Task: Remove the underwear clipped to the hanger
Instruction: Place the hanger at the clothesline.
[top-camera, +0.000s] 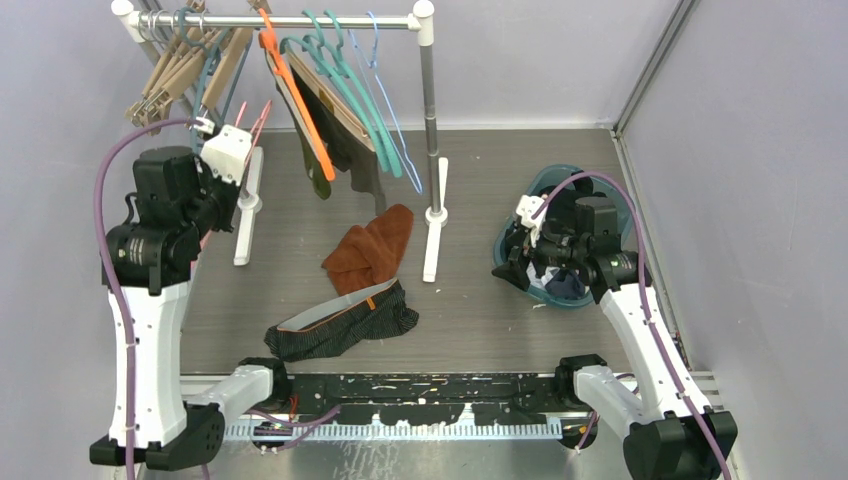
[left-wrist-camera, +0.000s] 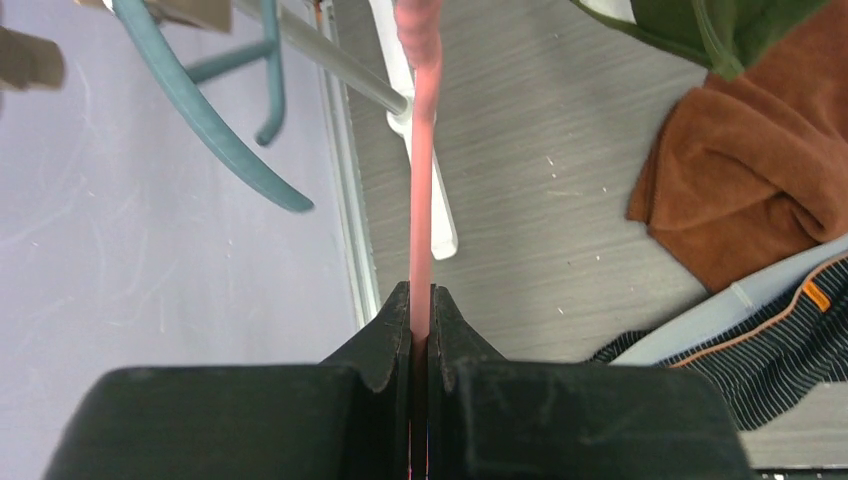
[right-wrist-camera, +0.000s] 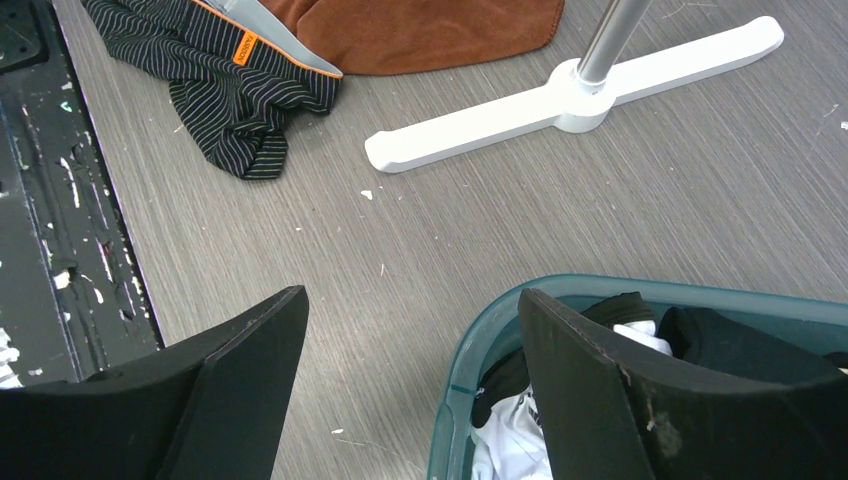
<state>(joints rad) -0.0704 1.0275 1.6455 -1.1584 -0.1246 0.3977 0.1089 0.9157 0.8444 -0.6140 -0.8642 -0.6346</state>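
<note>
Clearly, your left gripper (left-wrist-camera: 421, 292) is clamped on a thin pink hanger (left-wrist-camera: 424, 190), its fingers pressed together around the bar. It sits close to the left wall, beside the rack's left white foot (left-wrist-camera: 441, 225), with teal hangers (left-wrist-camera: 200, 110) hanging just beside it, so room is tight on that side. Your right gripper (right-wrist-camera: 412, 296) is spread wide and holds nothing, poised over the near rim of the teal basket (right-wrist-camera: 470, 350), which lies close to the right wall. Bare grey tabletop (right-wrist-camera: 440, 220) lies open between the basket and the rack's right foot (right-wrist-camera: 570, 100).

The olive-green underwear (top-camera: 352, 155) hangs at mid-rail among orange and teal hangers, dark and limp. A pair of striped boxer shorts (top-camera: 345, 325) with a pale waistband lies crumpled on the table near the front edge, just beside the rust-brown cloth (top-camera: 372, 250).
</note>
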